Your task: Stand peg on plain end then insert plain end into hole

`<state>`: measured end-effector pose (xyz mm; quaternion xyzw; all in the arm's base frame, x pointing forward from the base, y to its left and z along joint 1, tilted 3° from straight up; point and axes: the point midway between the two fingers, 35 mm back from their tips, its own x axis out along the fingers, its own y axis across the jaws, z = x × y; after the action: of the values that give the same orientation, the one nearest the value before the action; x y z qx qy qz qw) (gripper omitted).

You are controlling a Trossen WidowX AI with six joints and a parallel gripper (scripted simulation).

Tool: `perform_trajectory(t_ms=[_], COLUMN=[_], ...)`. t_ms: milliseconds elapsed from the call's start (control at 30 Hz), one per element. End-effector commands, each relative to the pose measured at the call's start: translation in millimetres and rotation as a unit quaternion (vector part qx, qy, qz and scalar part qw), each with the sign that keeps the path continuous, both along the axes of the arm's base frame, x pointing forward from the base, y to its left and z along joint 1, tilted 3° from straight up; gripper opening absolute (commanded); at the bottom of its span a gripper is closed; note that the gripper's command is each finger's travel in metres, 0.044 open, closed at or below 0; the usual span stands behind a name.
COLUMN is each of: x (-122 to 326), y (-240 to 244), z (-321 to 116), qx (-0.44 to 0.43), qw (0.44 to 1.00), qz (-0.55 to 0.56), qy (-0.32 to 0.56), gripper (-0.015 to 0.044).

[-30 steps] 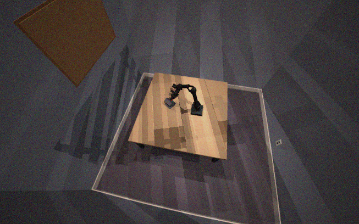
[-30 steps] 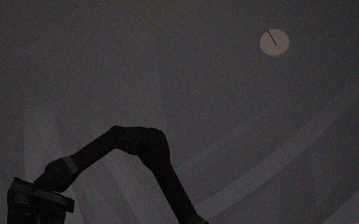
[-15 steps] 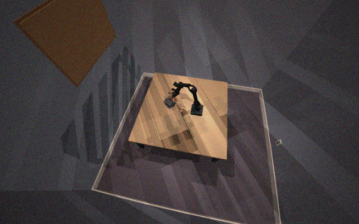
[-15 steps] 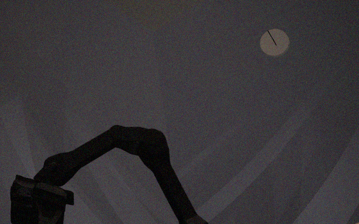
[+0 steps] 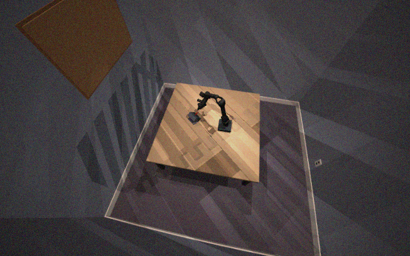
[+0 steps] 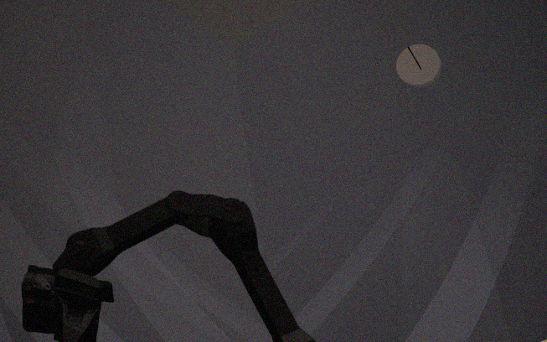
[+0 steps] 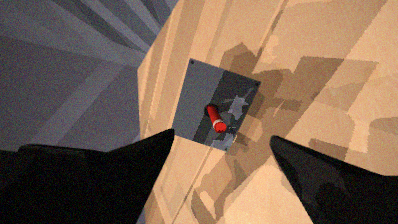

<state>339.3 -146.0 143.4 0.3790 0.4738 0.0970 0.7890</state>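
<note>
The red peg (image 7: 213, 113) (image 5: 196, 113) stands in the hole of the grey sloped panel (image 7: 191, 95) (image 5: 193, 118). Its plain end is inside the hole, and its white-banded end sticks out toward the wrist camera. How deep it sits is hidden. My gripper (image 7: 221, 136) is open and empty, with its fingertips wide apart and back from the peg. In the wrist view the peg's banded end shows between and just above the fingertips, with no contact visible. In the exterior view the fingertips and the panel are out of frame.
The wooden table (image 5: 199, 155) carries the panel and the arm's base (image 5: 225, 125). The panel stands near the table's left side in the top view. Shadows of the arm fall across the panel and the table. A wall clock (image 6: 418, 64) hangs far behind.
</note>
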Motion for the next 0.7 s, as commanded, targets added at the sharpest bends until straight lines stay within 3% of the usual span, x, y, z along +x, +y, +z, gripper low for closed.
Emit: perform_trajectory(t_ms=[0,667], x=[-3.1,-22.7], y=[-4.5,-20.8], z=[6.7,24.4], qx=[-0.002,-0.001], qw=[1.0,1.0], qz=[0.001,0.0], qy=[-0.004,-0.004], gripper=[0.044,0.044])
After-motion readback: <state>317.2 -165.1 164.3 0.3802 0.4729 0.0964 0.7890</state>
